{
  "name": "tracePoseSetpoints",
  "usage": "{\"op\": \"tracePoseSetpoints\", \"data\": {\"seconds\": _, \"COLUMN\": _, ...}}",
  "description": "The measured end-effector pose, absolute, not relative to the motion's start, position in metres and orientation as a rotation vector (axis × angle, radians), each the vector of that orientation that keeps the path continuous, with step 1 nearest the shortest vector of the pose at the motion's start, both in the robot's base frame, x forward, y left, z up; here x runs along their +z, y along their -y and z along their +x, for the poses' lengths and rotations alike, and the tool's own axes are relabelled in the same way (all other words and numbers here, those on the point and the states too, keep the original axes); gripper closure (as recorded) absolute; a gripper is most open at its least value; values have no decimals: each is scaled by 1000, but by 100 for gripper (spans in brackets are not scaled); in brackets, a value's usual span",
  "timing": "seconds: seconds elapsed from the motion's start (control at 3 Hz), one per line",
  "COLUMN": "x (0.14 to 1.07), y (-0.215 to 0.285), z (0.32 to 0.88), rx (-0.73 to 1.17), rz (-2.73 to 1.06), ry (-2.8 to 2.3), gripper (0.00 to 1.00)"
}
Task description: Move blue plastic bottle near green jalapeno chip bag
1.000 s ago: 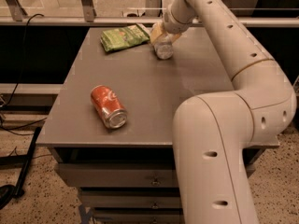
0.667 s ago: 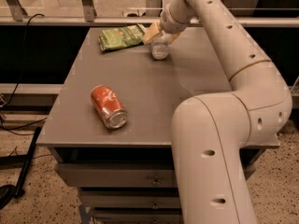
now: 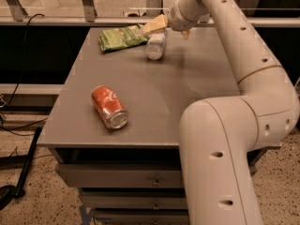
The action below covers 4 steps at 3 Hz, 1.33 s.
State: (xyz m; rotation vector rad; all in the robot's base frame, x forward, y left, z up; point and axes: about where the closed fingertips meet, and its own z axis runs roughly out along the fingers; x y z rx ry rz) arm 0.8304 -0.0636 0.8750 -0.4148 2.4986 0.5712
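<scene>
The blue plastic bottle [image 3: 156, 45] lies on its side at the back of the grey table [image 3: 187, 83], just right of the green jalapeno chip bag [image 3: 123, 37], with a small gap between them. My gripper [image 3: 170, 29] hovers over the bottle's far end. Its yellowish fingers [image 3: 154, 25] are spread apart and the bottle rests on the table below them. The arm reaches in from the right foreground.
A red-orange soda can [image 3: 109, 107] lies on its side at the table's front left. A railing [image 3: 89, 3] runs behind the table. Drawers [image 3: 122, 175] sit under the tabletop. A black cable [image 3: 23, 41] hangs at the left.
The gripper carried the bottle a little left toward the chip bag. The fingers now stand apart above it, and the bottle lies on the table.
</scene>
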Motion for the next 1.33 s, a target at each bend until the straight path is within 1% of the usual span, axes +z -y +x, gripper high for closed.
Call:
{"op": "tracePoseSetpoints", "data": {"seconds": 0.33, "x": 882, "y": 108, "z": 828, "rx": 564, "rz": -317, "ry": -2487, "gripper": 0}}
{"op": "tracePoseSetpoints", "data": {"seconds": 0.67, "x": 911, "y": 151, "z": 816, "rx": 583, "rz": -264, "ry": -2421, "gripper": 0}}
{"op": "tracePoseSetpoints", "data": {"seconds": 1.0, "x": 950, "y": 178, "z": 797, "rx": 586, "rz": -263, "ry": -2342, "gripper": 0}}
{"op": "tracePoseSetpoints", "data": {"seconds": 1.33, "x": 957, "y": 181, "z": 793, "rx": 585, "rz": -263, "ry": -2333, "gripper": 0}}
